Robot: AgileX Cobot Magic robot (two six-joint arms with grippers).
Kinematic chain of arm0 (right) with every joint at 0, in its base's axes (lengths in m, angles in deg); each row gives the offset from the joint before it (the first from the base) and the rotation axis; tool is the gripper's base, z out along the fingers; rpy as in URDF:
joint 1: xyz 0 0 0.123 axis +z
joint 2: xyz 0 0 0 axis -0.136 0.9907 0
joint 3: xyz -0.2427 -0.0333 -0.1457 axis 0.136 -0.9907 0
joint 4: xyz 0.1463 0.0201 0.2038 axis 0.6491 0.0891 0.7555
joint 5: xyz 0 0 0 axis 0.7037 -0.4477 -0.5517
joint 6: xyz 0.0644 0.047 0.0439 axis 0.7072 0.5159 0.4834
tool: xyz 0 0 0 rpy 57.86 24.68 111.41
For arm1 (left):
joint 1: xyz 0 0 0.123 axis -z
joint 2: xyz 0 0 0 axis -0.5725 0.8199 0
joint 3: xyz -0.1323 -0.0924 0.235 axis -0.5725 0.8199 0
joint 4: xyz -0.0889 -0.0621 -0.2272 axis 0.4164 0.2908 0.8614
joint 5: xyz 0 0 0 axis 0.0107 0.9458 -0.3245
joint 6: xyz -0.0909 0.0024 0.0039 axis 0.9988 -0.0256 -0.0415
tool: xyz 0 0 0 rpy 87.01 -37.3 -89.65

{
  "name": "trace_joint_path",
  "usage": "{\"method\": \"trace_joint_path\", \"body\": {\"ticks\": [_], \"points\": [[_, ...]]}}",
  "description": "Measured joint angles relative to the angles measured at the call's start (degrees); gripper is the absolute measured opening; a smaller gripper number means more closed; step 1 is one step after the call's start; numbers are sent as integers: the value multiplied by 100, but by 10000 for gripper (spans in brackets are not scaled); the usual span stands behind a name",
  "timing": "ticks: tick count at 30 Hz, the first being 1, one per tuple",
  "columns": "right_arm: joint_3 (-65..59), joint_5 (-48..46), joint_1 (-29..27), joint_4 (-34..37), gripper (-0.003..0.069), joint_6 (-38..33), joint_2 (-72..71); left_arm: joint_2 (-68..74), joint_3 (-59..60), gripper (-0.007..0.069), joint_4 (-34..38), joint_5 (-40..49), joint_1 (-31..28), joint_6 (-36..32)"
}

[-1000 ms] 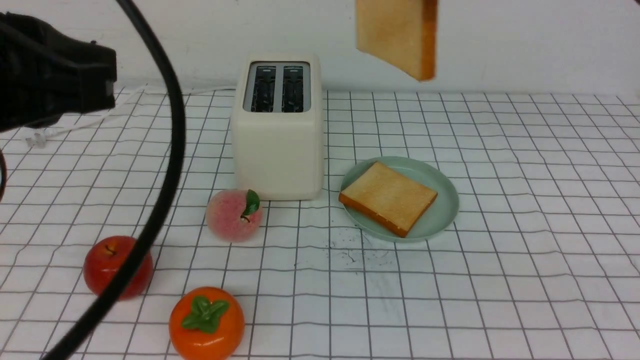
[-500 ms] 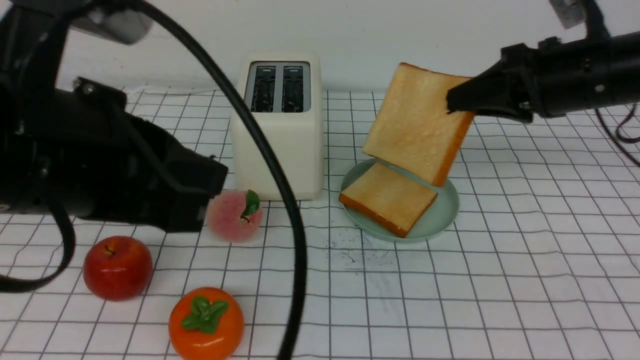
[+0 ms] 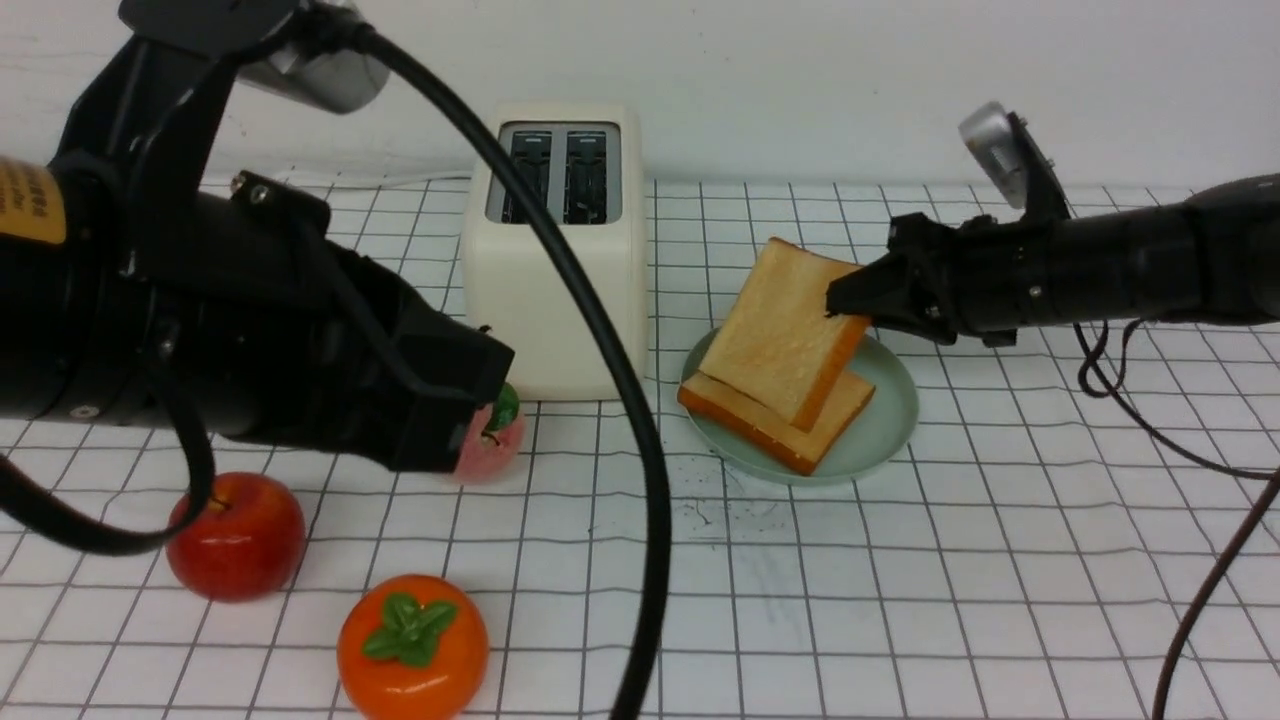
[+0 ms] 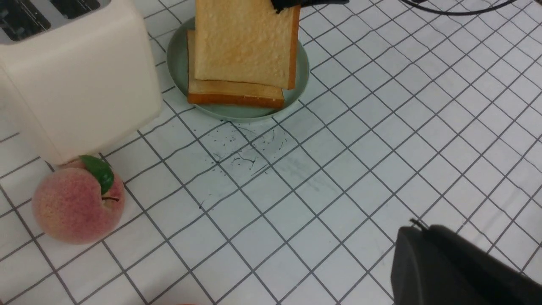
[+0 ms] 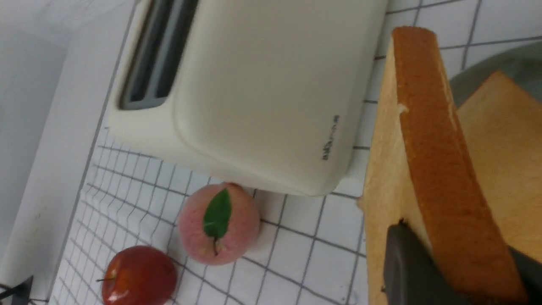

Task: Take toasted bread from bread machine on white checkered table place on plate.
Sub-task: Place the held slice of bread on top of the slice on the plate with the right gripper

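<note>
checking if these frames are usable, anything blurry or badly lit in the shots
Front view: even, soft light, toaster and persimmon sharp, a small highlight on the apple; left wrist view: peach and table grid crisp; right wrist view: fingers soft and out of focus, toaster slots a bit blurred

I count two toasts (image 3: 785,330), one plate (image 3: 885,430), one toaster (image 3: 560,290), one peach (image 3: 490,450), one apple (image 3: 240,540), one persimmon (image 3: 413,645) and, as my own, two arms (image 3: 1100,265) on one table (image 3: 900,640).
</note>
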Motion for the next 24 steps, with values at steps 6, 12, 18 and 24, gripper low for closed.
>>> {"method": "trace_joint_path", "body": {"ticks": [6, 12, 18, 24], "points": [[0, 189, -5, -32, 160, -19, 278, 0, 0, -13, 3, -36, 0, -2], [0, 207, -127, -469, 364, -37, 290, 0, 0, -13, 11, -43, 0, -2], [0, 176, -505, -1055, 462, 178, -146, 0, 0, -13, 44, -49, 0, -53], [0, -215, -860, -2203, 427, 897, -1068, -29, 7, -13, 44, -298, 0, -113]]}}
